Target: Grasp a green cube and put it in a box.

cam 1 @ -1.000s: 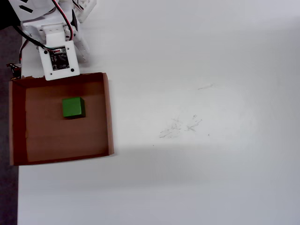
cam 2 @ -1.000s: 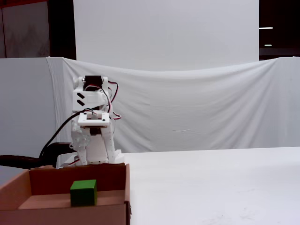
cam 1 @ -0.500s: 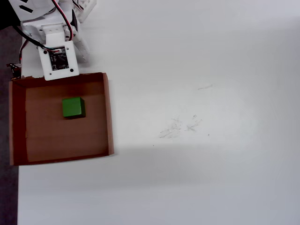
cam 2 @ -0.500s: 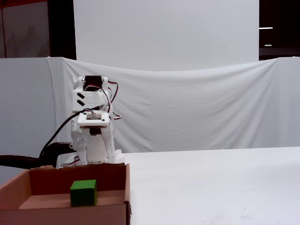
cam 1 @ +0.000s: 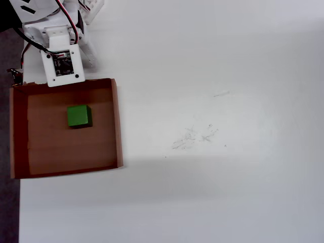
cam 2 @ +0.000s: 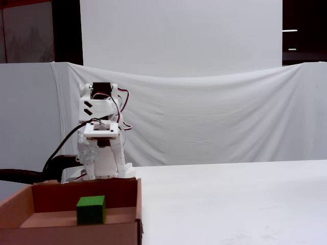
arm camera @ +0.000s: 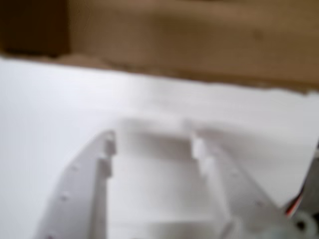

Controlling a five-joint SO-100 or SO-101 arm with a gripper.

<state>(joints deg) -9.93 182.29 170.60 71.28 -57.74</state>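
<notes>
The green cube [cam 1: 79,116] lies on the floor of the brown cardboard box [cam 1: 117,121] at the left of the overhead view, slightly above its middle. In the fixed view the cube [cam 2: 91,210] sits inside the box [cam 2: 76,236] at the lower left. My white gripper [arm camera: 153,144] is open and empty, over white table just short of the box's outer wall [arm camera: 199,40]. The cube is out of the wrist view. In the overhead view the arm [cam 1: 63,66] is folded just beyond the box's top wall, and its jaws are hidden under the wrist.
The arm's base [cam 2: 102,163] stands behind the box in the fixed view. White table [cam 1: 217,101] stretches to the right of the box, with faint scribble marks [cam 1: 195,136]. A white cloth backdrop [cam 2: 204,117] hangs behind. The table's left edge [cam 1: 19,212] runs below the box.
</notes>
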